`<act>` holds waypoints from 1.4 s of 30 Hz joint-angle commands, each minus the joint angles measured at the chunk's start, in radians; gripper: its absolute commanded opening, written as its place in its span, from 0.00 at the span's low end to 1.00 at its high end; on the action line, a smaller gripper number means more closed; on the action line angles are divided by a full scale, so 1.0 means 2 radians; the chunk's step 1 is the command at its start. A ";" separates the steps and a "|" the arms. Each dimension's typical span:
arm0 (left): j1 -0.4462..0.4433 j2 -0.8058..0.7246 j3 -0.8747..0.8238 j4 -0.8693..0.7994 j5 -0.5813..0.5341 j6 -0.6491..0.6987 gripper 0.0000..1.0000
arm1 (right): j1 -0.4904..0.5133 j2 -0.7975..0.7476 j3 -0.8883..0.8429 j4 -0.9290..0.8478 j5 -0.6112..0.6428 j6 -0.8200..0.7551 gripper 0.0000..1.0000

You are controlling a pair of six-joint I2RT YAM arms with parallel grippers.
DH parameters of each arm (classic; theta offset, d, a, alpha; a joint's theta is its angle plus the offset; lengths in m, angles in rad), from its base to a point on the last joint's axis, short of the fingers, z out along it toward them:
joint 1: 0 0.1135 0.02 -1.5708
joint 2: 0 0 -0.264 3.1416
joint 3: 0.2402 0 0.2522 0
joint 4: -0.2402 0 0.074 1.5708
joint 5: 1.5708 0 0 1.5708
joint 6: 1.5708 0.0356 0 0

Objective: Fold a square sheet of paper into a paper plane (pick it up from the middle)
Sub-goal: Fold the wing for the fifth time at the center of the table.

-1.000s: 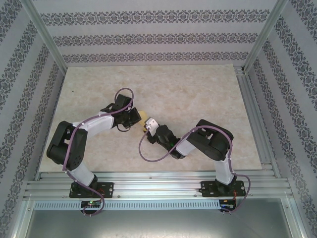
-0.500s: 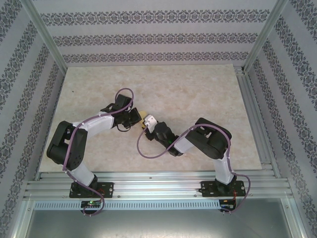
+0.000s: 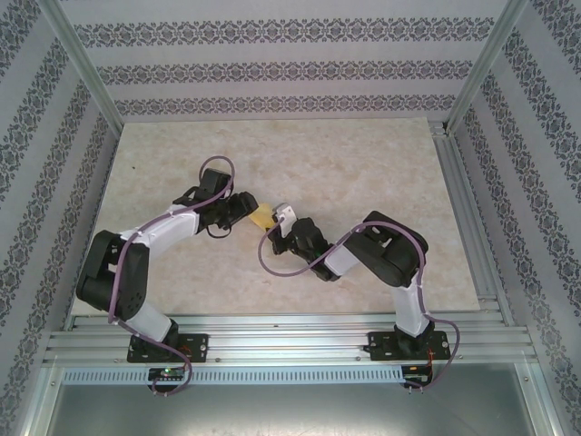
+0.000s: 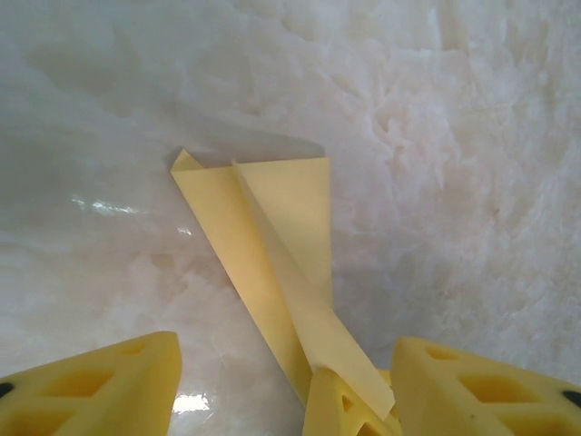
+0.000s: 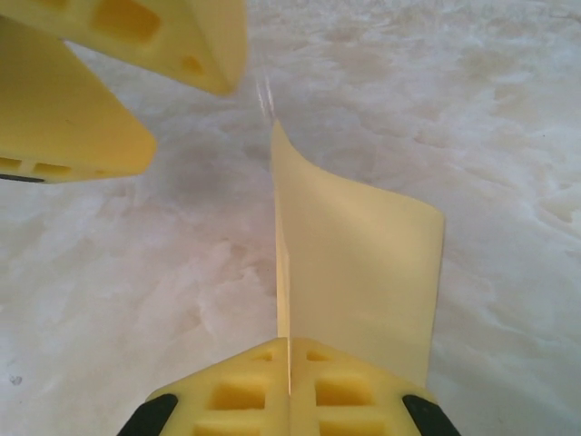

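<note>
While right gripper [image 5: 289, 363] pinches paper plane [image 5: 363, 272], long axis aims at left gripper [image 4: 286, 363].

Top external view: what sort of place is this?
Probably a purpose-built robot test booth: aluminium frame, patterned backdrop walls, marble-look table, left arm and right arm bolted along its near edge.

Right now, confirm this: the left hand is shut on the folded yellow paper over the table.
Not right: the right hand is shut on the folded yellow paper over the table, as the right wrist view shows; the left hand stands open.
</note>
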 commanded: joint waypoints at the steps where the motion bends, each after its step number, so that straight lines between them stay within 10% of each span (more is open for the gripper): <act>1: 0.013 -0.019 -0.018 0.017 -0.006 0.009 0.69 | -0.013 0.009 -0.007 0.035 -0.057 0.095 0.01; 20: 0.015 -0.005 -0.034 0.064 0.053 0.061 0.70 | -0.042 0.008 0.023 -0.054 -0.093 0.253 0.00; 42: -0.005 0.070 -0.005 0.099 0.107 0.088 0.43 | -0.074 0.028 0.051 -0.084 -0.163 0.349 0.00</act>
